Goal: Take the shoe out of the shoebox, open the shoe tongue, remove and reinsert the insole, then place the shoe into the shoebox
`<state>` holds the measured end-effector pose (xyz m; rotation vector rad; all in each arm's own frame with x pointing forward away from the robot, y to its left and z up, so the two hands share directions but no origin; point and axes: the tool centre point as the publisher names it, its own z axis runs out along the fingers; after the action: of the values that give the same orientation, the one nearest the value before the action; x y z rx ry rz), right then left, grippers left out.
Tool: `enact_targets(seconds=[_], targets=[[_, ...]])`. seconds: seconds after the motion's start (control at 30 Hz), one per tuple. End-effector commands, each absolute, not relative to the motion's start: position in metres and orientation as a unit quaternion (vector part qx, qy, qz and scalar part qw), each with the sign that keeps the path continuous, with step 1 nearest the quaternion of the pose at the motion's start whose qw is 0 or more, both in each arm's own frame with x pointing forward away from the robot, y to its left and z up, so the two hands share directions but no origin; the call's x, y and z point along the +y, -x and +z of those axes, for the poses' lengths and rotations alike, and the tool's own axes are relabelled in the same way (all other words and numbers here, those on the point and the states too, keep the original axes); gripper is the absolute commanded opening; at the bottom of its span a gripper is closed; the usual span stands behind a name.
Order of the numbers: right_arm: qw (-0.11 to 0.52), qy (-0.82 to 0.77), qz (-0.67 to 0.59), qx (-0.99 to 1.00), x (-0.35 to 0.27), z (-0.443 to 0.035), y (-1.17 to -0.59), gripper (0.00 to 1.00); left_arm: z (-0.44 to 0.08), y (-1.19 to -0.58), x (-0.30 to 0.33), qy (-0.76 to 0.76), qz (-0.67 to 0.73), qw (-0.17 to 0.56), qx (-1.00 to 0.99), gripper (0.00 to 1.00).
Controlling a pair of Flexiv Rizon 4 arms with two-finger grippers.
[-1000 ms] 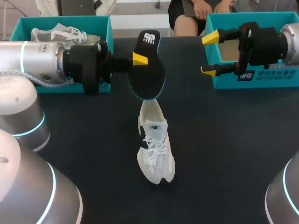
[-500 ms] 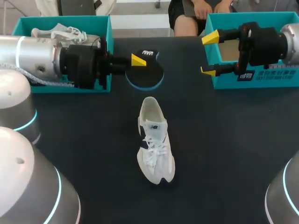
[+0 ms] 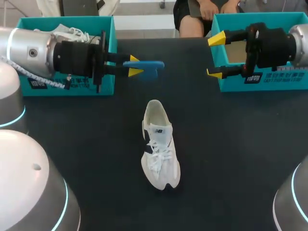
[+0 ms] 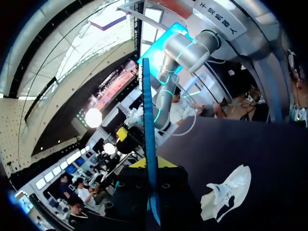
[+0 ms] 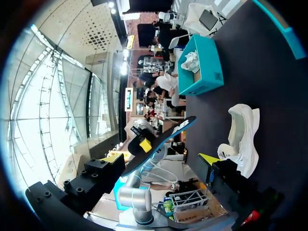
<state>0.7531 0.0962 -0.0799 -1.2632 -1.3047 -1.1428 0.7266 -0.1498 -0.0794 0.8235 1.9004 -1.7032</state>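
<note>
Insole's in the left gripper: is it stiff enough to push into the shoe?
Probably flexes: the insole is a thin sheet, seen edge-on, reaching well past the left gripper. The shoe stands unheld on the table, so it would likely slide or tip.

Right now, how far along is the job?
Done: the shoe stands on the table, out of the shoebox, and its insole is out. In hand: the left gripper holds the insole above the table; the right gripper is open. Left: reinsert the insole, put the shoe into the shoebox.
</note>
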Motion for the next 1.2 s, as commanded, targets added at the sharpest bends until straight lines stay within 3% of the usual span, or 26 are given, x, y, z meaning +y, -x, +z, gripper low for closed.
enact_targets(seconds=[0.03, 0.7, 0.87, 1.2], targets=[[0.477, 0.518, -0.468, -0.534, 0.097, -0.080, -0.753, 1.00, -0.086, -0.728, -0.152, 0.223, -0.690, -0.192, 0.661, 0.00], [0.477, 0.518, -0.468, -0.534, 0.097, -0.080, -0.753, 1.00, -0.087, -0.728, -0.153, 0.236, -0.690, -0.188, 0.657, 0.00], [0.477, 0.518, -0.468, -0.534, 0.097, -0.080, -0.753, 1.00, -0.097, -0.729, -0.156, 0.331, -0.618, -0.315, 0.639, 0.00], [0.477, 0.518, -0.468, -0.534, 0.097, -0.080, -0.753, 1.00, -0.111, -0.738, -0.169, 0.472, -0.495, -0.447, 0.576, 0.00]])
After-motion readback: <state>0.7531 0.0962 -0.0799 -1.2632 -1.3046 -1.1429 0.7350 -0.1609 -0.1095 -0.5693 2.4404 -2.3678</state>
